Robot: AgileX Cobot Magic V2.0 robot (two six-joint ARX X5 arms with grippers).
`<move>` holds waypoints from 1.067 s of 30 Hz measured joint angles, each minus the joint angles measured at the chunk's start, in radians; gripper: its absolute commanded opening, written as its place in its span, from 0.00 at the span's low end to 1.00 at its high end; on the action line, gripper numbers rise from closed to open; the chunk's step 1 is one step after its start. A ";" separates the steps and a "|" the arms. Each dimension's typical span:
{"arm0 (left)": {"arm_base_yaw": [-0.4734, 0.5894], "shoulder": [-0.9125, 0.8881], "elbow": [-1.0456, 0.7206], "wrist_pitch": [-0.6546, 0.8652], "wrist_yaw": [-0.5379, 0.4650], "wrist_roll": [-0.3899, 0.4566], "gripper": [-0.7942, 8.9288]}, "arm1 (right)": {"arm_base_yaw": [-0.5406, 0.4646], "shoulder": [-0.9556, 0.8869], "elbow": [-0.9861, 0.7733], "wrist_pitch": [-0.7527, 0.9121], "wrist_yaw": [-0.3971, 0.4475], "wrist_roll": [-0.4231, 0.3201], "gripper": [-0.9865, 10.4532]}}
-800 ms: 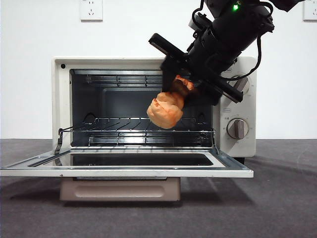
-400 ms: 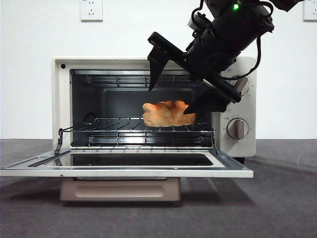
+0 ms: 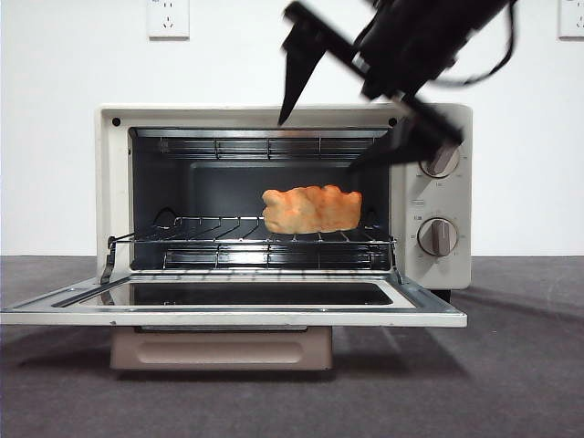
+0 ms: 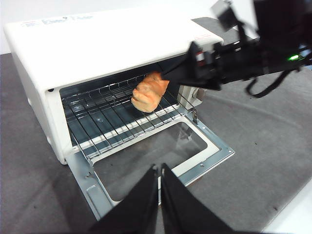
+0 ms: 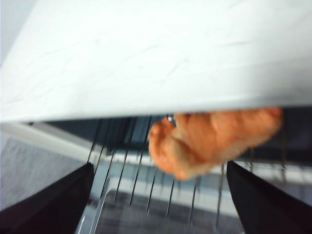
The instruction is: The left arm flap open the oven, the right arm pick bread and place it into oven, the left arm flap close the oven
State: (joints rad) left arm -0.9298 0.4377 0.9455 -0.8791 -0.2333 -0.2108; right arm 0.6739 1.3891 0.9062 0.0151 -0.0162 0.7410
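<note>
Though blurred, bread [image 3: 311, 209] apparently lengthwise across rack [image 3: 219, 239]

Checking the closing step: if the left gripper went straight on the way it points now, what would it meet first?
Likely the left gripper meets the oven's open door, near the glass, though depth is unclear.

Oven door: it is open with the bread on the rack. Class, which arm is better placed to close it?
Left. The left gripper hangs shut well above and back from the lowered oven door, while the right gripper, open, is up beside the oven's top, clear of the bread.
</note>
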 measured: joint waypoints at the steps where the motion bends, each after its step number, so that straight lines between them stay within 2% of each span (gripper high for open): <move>1: 0.000 0.003 0.000 0.000 0.000 -0.006 0.09 | 0.001 -0.032 0.000 -0.042 -0.009 -0.003 0.47; 4: 0.000 0.029 0.000 0.000 0.000 -0.028 0.09 | 0.014 -0.130 0.000 -0.166 -0.031 -0.035 0.47; 9: 0.008 0.121 0.002 -0.001 0.000 -0.065 0.09 | 0.028 -0.319 0.000 -0.363 -0.114 -0.147 0.46; 14: 0.048 0.229 0.082 -0.004 0.010 -0.096 0.09 | 0.029 -0.525 0.000 -0.578 -0.116 -0.266 0.46; 18: 0.112 0.285 0.162 0.002 0.072 -0.095 0.09 | 0.028 -0.674 0.000 -0.706 -0.116 -0.338 0.46; 22: 0.219 0.346 0.175 0.005 0.220 -0.093 0.09 | 0.028 -0.795 0.000 -0.807 -0.116 -0.384 0.46; 26: 0.366 0.468 0.175 0.003 0.462 -0.068 0.09 | 0.028 -0.907 0.001 -0.890 -0.116 -0.403 0.46; 32: 0.592 0.647 0.175 0.006 0.590 -0.019 0.09 | 0.028 -1.005 0.002 -0.991 -0.116 -0.405 0.46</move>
State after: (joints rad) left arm -0.3374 1.0843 1.1206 -0.8734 0.3569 -0.2298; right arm 0.7021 0.3843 0.9081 -0.9756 -0.1318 0.3363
